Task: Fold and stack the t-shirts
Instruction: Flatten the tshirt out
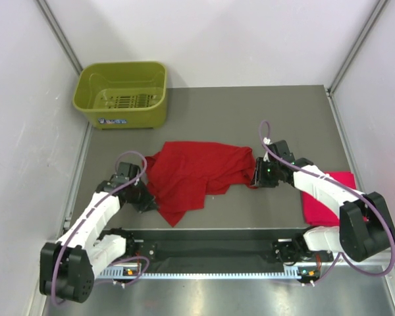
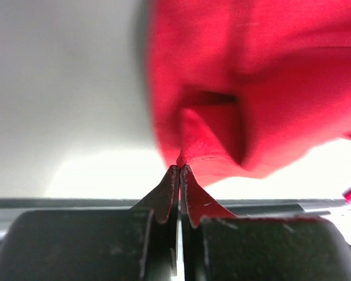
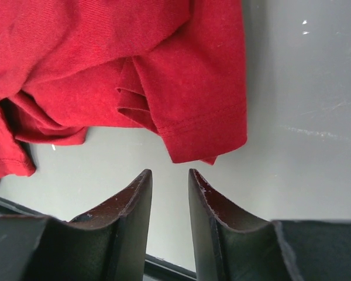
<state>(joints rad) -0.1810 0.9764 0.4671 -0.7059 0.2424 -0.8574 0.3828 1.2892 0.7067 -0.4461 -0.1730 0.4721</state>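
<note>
A deep red t-shirt (image 1: pixel 194 172) lies crumpled in the middle of the grey table. My left gripper (image 1: pixel 149 201) is at its left edge. In the left wrist view that gripper (image 2: pixel 180 168) is shut, with a fold of the deep red t-shirt (image 2: pixel 251 88) pinched at its tips. My right gripper (image 1: pixel 255 178) is at the shirt's right end. In the right wrist view it (image 3: pixel 169 171) stands open, and a sleeve hem of the shirt (image 3: pixel 193 117) lies just ahead of the tips, apart from them. A brighter pinkish red t-shirt (image 1: pixel 329 196) lies folded at the right, partly hidden under my right arm.
An olive-green plastic basket (image 1: pixel 122 92) stands at the back left corner of the table. Pale walls close in the left, right and back sides. A black rail (image 1: pixel 210 249) with both arm bases runs along the near edge.
</note>
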